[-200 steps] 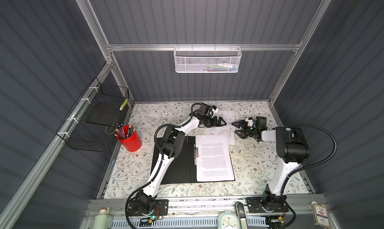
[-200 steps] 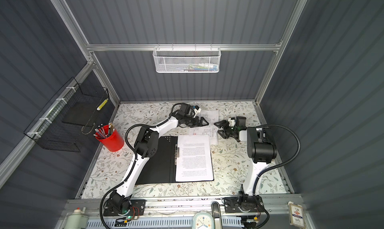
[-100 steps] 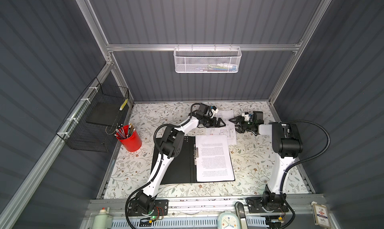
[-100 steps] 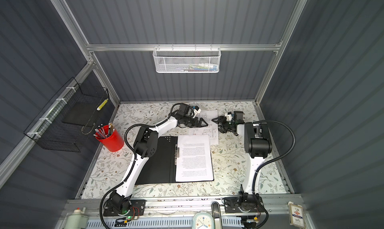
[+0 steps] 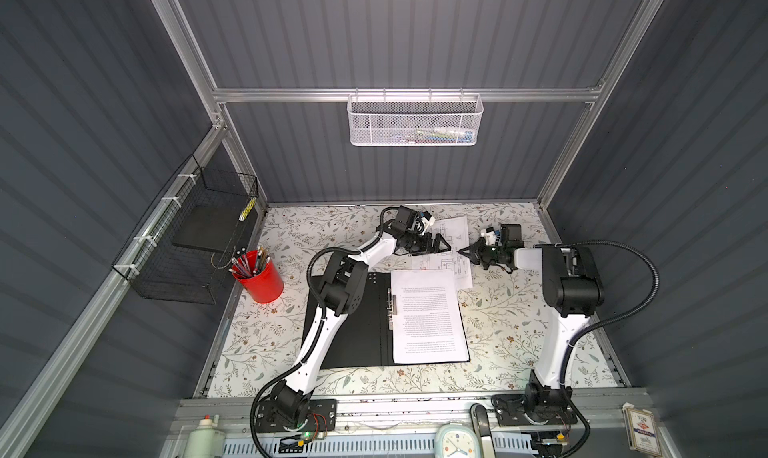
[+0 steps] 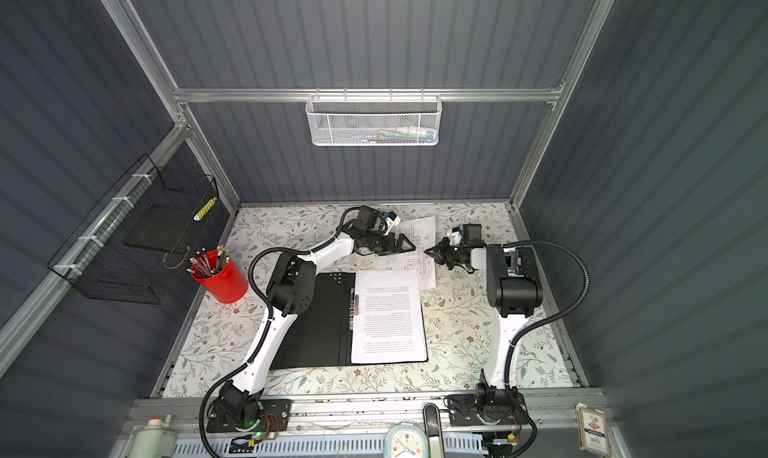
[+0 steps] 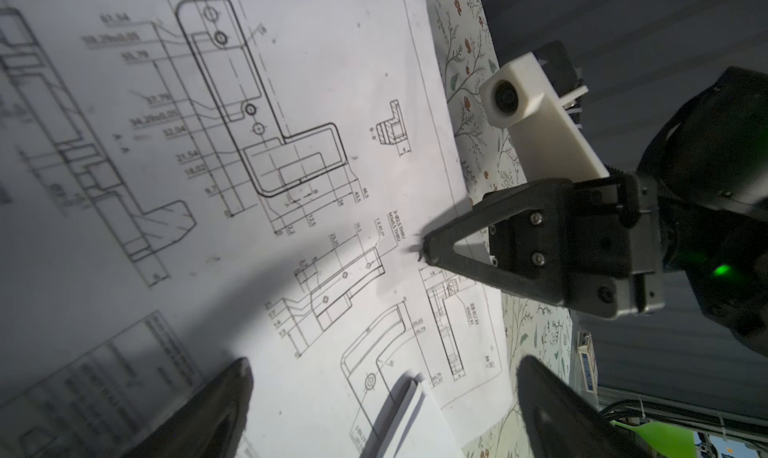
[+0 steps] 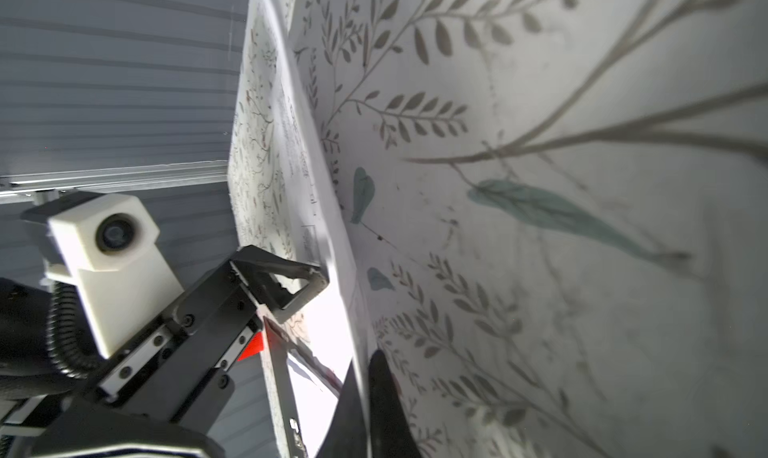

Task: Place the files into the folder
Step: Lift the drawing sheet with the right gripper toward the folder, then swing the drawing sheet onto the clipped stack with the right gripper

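Right gripper (image 5: 461, 251) pinches the drawing sheet (image 5: 456, 229) by its nearest edge.
Lift slowly, so the thin paper neither tears nor slips free.

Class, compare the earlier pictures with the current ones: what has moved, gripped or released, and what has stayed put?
The right gripper shifted only slightly at the right edge of the drawing sheet and closed, apparently pinching that edge. Unchanged: the left gripper stays open over the same sheet; the open folder and the text sheet lying in it have not moved.
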